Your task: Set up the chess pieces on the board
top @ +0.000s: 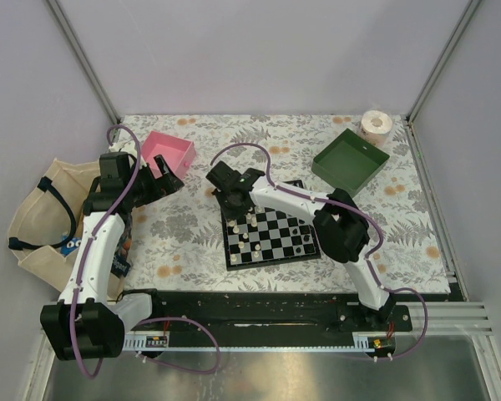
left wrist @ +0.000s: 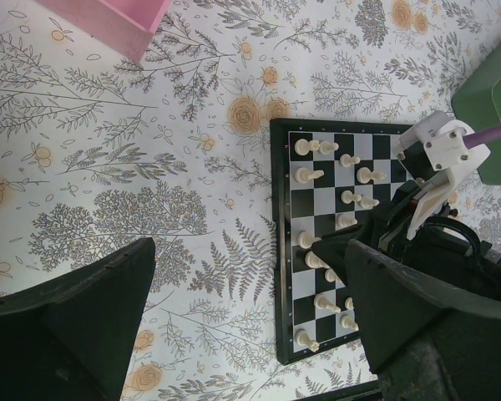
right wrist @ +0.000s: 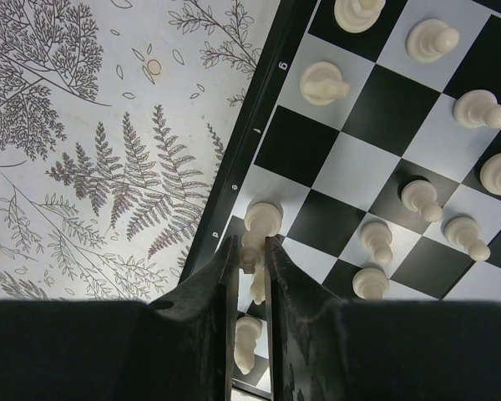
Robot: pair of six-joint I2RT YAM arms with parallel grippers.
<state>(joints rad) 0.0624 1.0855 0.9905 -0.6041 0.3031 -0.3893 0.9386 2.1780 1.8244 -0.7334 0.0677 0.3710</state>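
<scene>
- Worktop (top: 401, 238): covered with a floral cloth.
- Canvas bag (top: 37, 221): slumped beyond the cloth's left edge.
- Right arm (top: 288, 196): stretched across the board's far edge, hiding the squares there.
- Board (top: 271, 244): mid-worktop, near the arm bases.
- Green tray (top: 351, 163): far right, tilted.
- Pink tray (top: 174, 150): far left.
- Left end effector (left wrist: 250, 246): spread, empty, above bare cloth beside the board.
- Right end effector (right wrist: 250, 242): nearly together, pinching a cream piece (right wrist: 252, 251) at the board's left border.
- Tape roll (top: 376, 125): far right corner.
- Chess pieces (right wrist: 324, 82): cream ones standing close around the pinched one.

Soft, even overhead light, faint shadows; right gripper (right wrist: 250, 244) seemingly out of focus.
</scene>
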